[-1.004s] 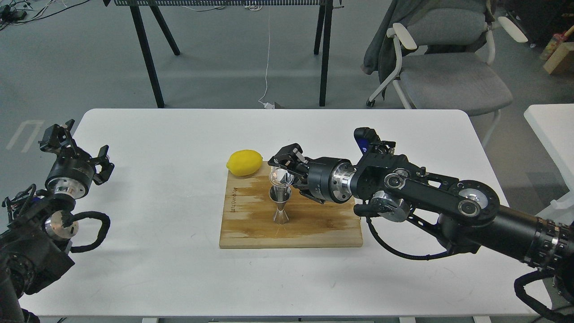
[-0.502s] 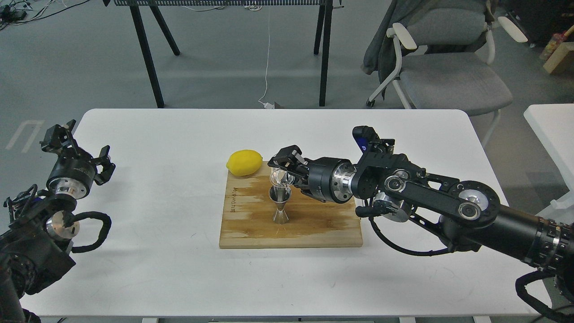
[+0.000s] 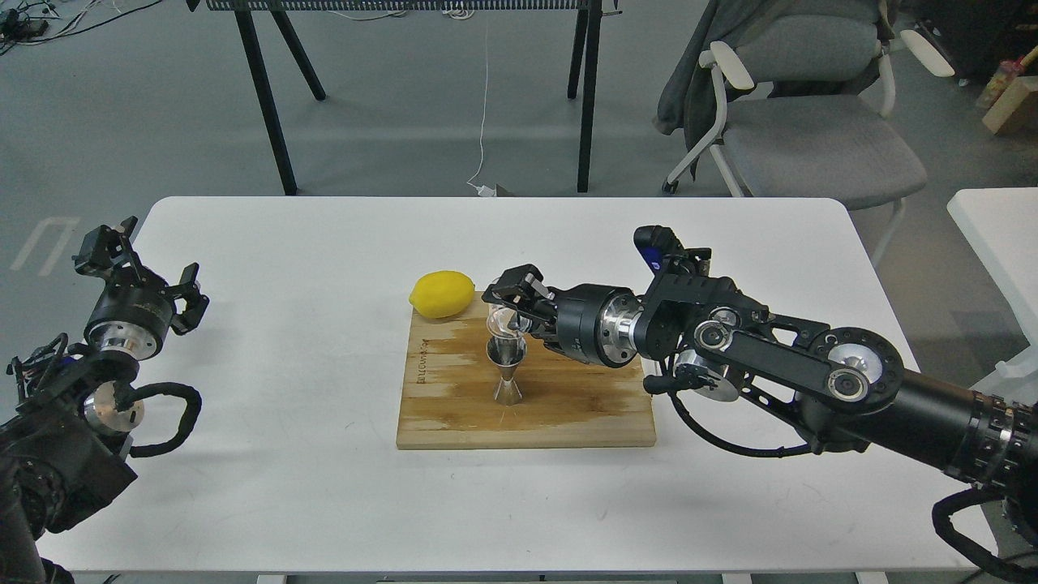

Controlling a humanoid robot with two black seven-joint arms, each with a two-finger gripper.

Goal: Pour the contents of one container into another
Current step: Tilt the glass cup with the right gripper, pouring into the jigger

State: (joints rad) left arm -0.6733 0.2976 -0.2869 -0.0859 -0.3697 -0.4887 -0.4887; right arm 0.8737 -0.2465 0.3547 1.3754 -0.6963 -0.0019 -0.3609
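The steel jigger (image 3: 508,371) stands upright near the middle of the wooden cutting board (image 3: 568,414). Directly above its mouth, the small clear cup (image 3: 504,322) is tipped over toward the jigger, almost touching its rim. My right gripper (image 3: 512,307) is shut on the clear cup, its arm reaching in from the right, low over the board. My left gripper (image 3: 138,264) hovers by the table's left edge, far from the board, its fingers spread with nothing between them.
A yellow lemon (image 3: 442,294) sits at the board's far left corner, close to the cup. Behind the white table (image 3: 284,454) are black table legs (image 3: 268,105) and a grey chair (image 3: 811,130). Another white table (image 3: 1001,235) stands at the right.
My right gripper has barely moved and still holds the clear cup over the jigger. The left arm has barely moved.
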